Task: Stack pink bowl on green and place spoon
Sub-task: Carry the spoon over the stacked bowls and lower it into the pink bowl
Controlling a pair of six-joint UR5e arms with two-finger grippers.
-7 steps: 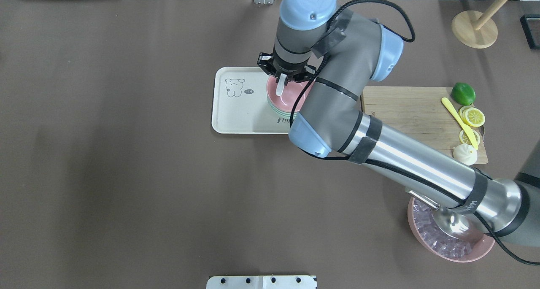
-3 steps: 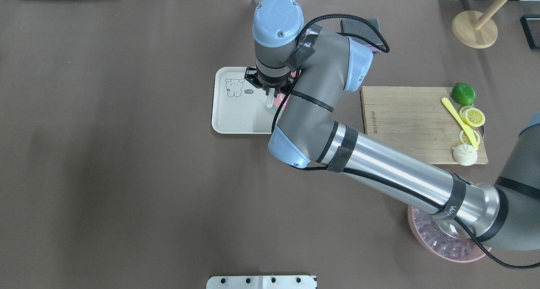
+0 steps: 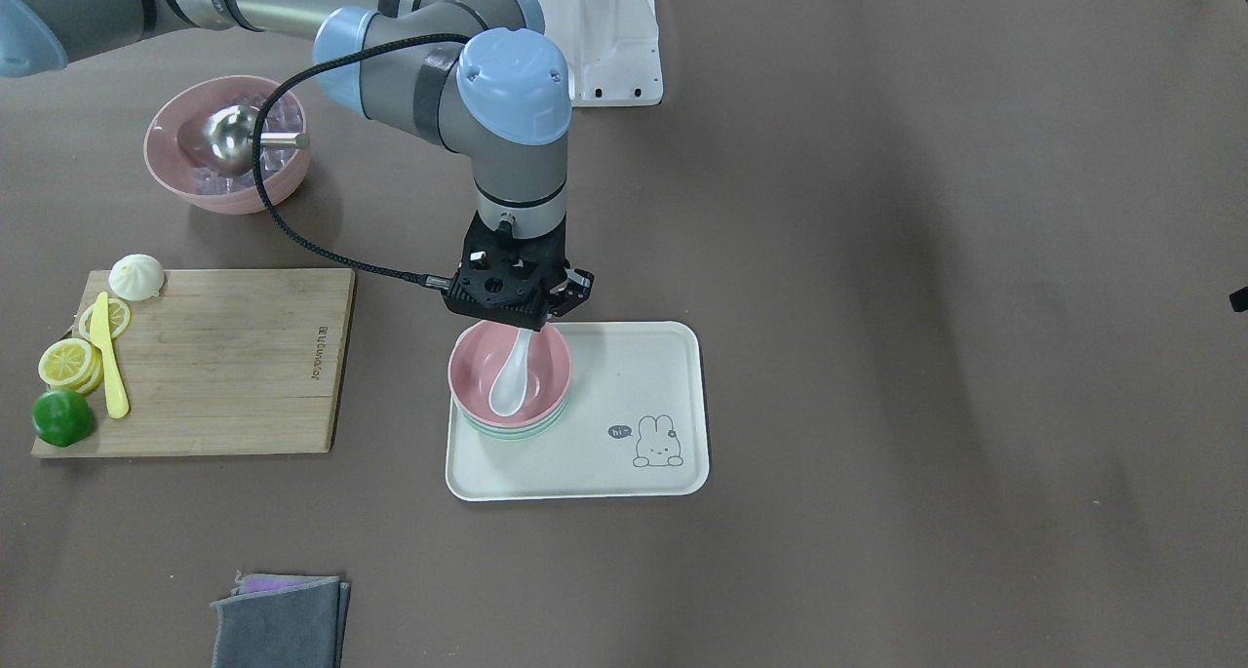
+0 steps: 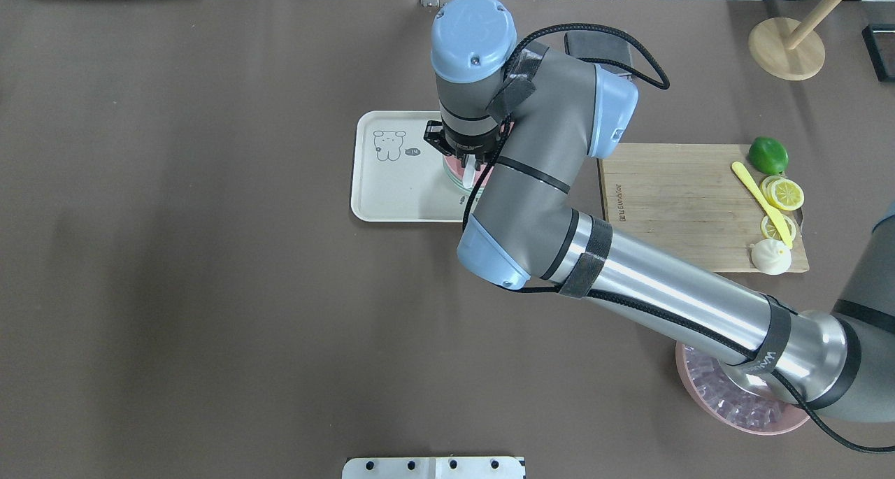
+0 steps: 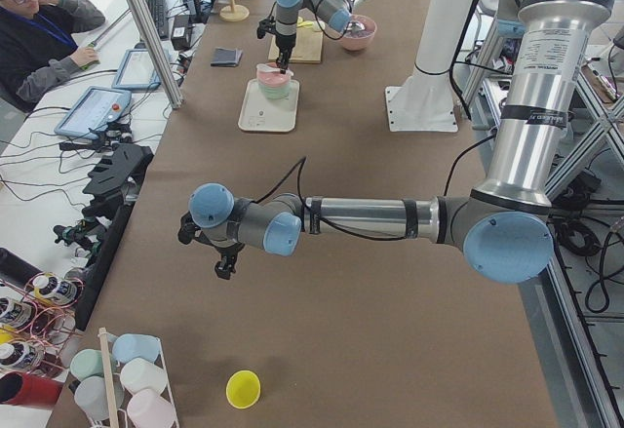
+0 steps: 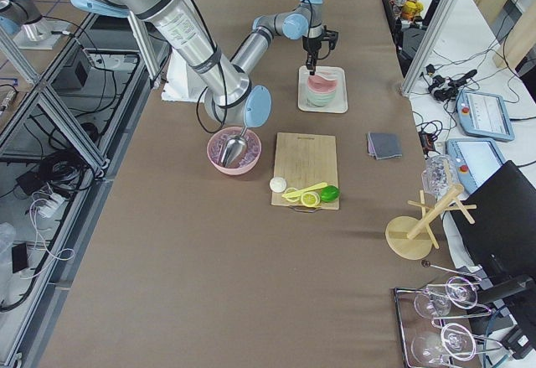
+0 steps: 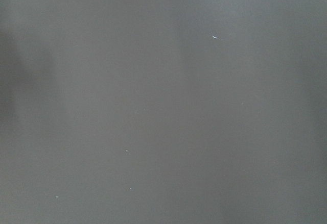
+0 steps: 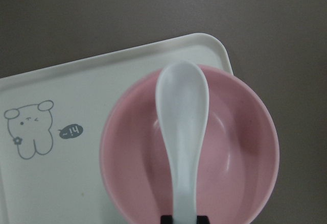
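While the right fingers [image 3: 531, 323] pinched the handle end of the white spoon [image 3: 509, 380], narrowed onto it from both sides, the spoon hung with its scoop above the rim of the pink bowl [image 3: 553, 368]. The pink bowl sat nested in the green bowl [image 3: 514, 433], of which only a thin edge showed beneath it. These 2 bowls stood on a cream tray [image 3: 624, 395], at the end away from its printed rabbit drawing. The tray lay on the brown counter [image 3: 877, 258].

Beside the tray lay a wooden cutting board [image 3: 234, 356] carrying a lime [image 3: 62, 416], lemon slices [image 3: 68, 361], a yellow knife [image 3: 109, 356] and a white bun [image 3: 136, 276]. Behind the board, an ice bowl [image 3: 185, 182] held a metal scoop [image 3: 226, 137].

Well apart from the tray, the left fingers [image 5: 223, 270] hung well above bare counter; I could not tell how they were set.
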